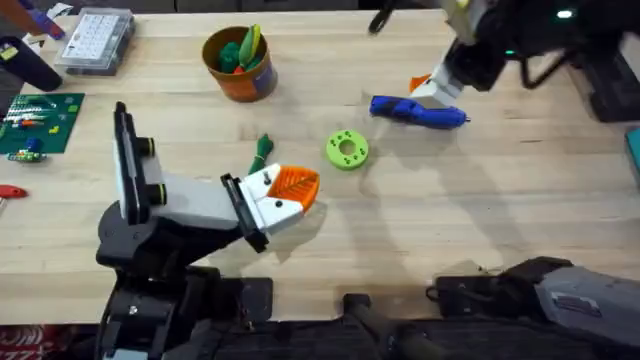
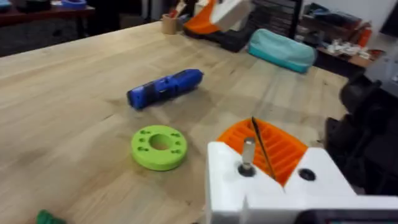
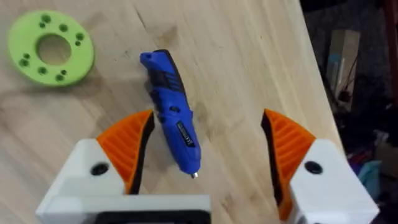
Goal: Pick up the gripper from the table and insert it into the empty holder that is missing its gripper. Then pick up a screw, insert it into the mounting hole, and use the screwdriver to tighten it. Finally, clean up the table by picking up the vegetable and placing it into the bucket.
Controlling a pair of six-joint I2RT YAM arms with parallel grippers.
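The right gripper (image 3: 205, 155) stood with its white, orange-padded jaws spread wide, hovering over the bright blue, pen-shaped powered screwdriver (image 3: 171, 121), which lay flat on the light wooden plank table (image 1: 480, 200) nearer one orange pad (image 3: 127, 146) than the other, with no contact that could be seen. A black label ran along the tool's body, its writing too small to read. The lime-green plastic disc with holes (image 1: 347, 150) lay near the tool's blunt end, bare wood all around. The left gripper (image 1: 290, 193) sat just short of the disc, its orange pads (image 2: 270, 146) pressed together on nothing. The small dark-green toy vegetable (image 1: 262, 152) lay just beside it. Farther back, the round orange bucket (image 1: 243, 78) held green and yellow toys, its blue label unreadable. The table's far right edge lay past the right gripper.
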